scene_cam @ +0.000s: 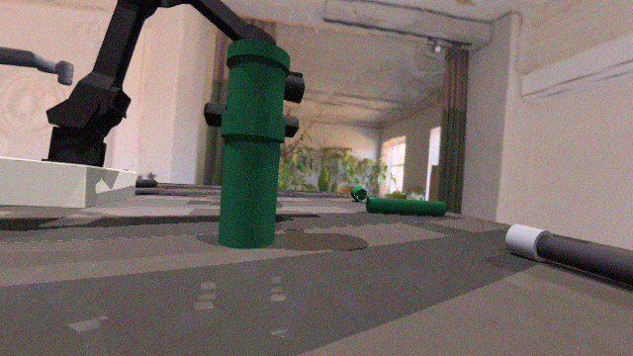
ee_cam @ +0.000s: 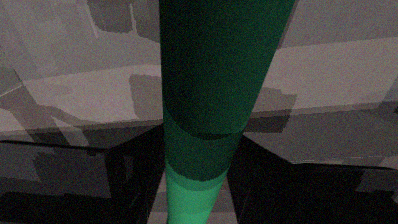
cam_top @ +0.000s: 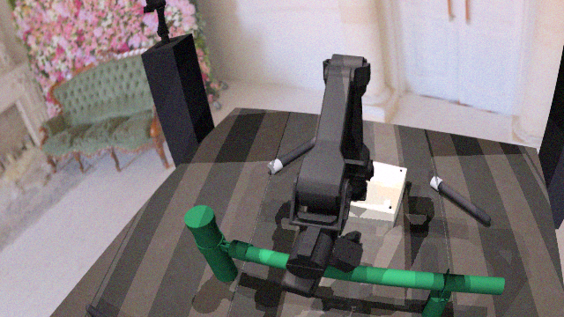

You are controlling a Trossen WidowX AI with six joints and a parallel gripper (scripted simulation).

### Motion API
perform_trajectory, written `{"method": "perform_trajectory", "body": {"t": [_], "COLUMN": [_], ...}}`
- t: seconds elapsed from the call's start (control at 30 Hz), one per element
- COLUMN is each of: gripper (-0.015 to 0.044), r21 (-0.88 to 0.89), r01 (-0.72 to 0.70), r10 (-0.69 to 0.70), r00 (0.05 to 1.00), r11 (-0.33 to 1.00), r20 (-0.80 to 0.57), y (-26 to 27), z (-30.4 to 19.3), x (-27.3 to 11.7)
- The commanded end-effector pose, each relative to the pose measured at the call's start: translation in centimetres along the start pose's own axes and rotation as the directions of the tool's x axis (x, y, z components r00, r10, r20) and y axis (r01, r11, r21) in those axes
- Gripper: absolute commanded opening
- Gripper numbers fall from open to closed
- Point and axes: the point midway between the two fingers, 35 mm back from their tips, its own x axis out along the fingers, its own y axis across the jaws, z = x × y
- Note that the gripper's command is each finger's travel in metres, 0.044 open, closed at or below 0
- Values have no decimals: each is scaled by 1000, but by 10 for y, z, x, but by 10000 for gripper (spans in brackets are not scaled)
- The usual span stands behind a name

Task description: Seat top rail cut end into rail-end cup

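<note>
Green: one rail (cam_top: 388,276), two posts (cam_top: 211,241)

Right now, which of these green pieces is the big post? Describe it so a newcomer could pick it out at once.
Start at the white base block under the black arm, then follow the long green rail, gripped by the claw, to its left end. There stands the thick upright green cylinder post. Unlike the thin horizontal rail and the slim green support at the right, it is fat, vertical and flat-capped.

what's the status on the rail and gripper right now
Gripper shut on the rail, mid-span. Rail's left end at the cup on the big post; full seating not confirmed. Nothing blocking the rail's path.
</note>
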Motion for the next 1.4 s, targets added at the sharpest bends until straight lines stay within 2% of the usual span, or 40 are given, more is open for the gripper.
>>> {"method": "perform_trajectory", "body": {"t": [0.0,1.37], "gripper": [0,0], "r21": [1,1], "r01": [3,3], "r10": [-3,-3], "r00": [1000,1000], "r11": [1000,1000], "r20": [-9,-12], "y": [0,-1], "z": [-6,-33], "x": [0,5]}}
